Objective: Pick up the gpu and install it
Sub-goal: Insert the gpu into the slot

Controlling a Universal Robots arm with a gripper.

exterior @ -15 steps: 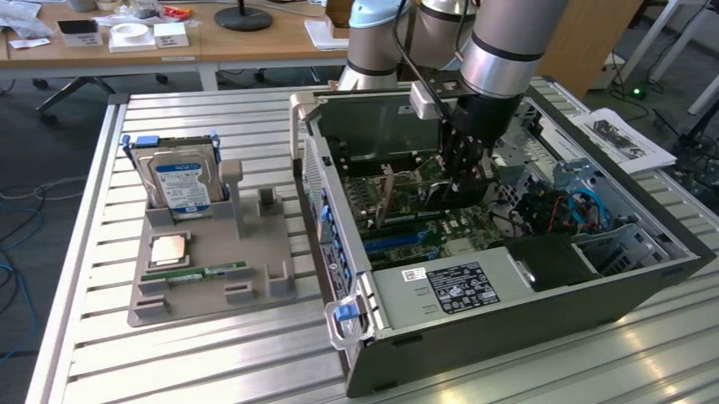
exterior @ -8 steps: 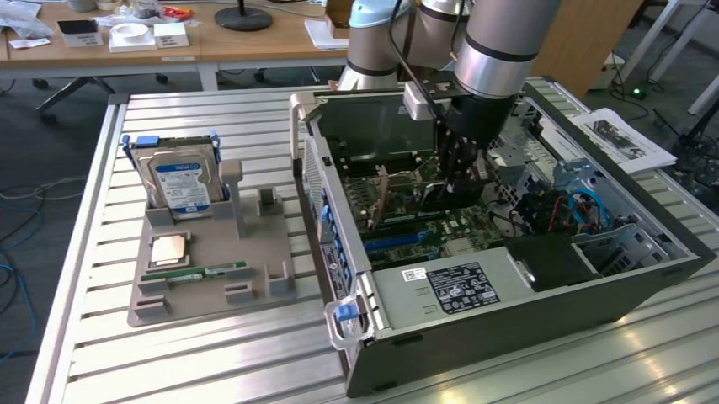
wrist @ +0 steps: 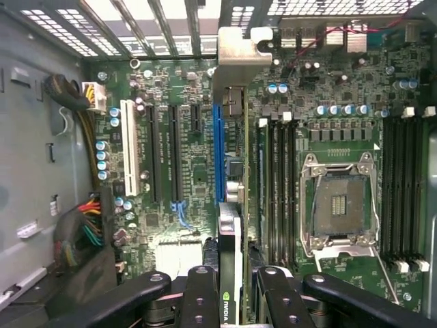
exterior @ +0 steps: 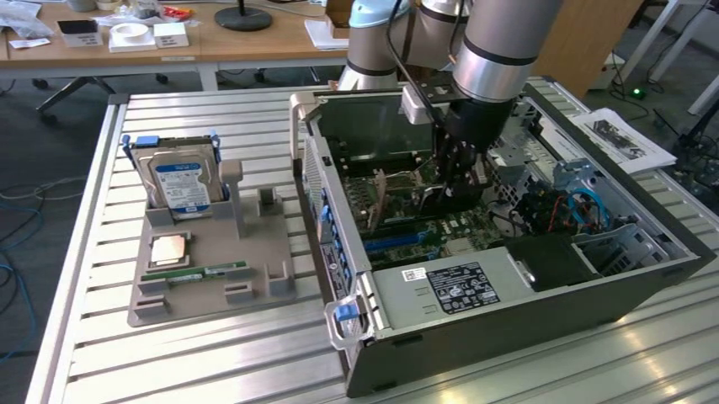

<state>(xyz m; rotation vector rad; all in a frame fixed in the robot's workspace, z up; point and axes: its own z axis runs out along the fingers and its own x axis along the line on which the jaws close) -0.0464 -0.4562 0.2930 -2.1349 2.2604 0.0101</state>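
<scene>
The arm reaches down into the open computer case (exterior: 506,307). Its end effector (wrist: 231,277) is clenched on the gpu (wrist: 232,219), which stands on edge along the blue slot (wrist: 218,157) of the motherboard (wrist: 191,178), metal bracket toward the vented wall. Beside the case on the tabletop (exterior: 168,362), a grey tray (exterior: 202,307) holds an upright hard drive (exterior: 180,181) and a flat-lying memory stick (exterior: 208,273).

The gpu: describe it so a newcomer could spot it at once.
Find the open computer case on the slatted table, then the motherboard inside. The gpu is the thin card held edge-on in the gripper over the blue slot. Alone among its neighbours, it has a silvery end bracket.
</scene>
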